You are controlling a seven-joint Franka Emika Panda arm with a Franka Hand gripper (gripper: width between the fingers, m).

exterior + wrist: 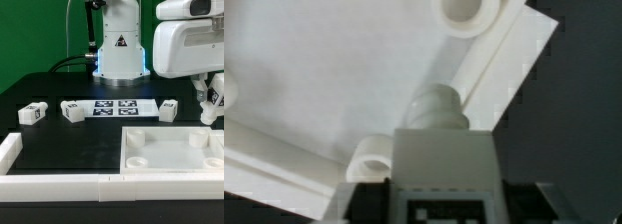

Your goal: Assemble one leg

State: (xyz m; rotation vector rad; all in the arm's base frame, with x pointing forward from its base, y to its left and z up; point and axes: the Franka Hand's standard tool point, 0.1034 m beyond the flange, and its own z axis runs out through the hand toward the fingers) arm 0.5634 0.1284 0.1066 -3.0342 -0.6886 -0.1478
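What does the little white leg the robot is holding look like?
The leg is a stubby white plastic block with a black-and-white tag on one face and a rounded peg at its tip. The gripper holds it over the big white panel, tip toward the panel beside its raised rim. Whether they touch is unclear.

The exterior view's top and right edges are cutting off the arm [185,45]. The end effector [207,103] under it is showing with its jaws closed on the leg. The right edge is also cutting the panel [175,150]. In the wrist view the blurred leg [423,165] is running out of the picture, and a socket [473,10] is being cut too.
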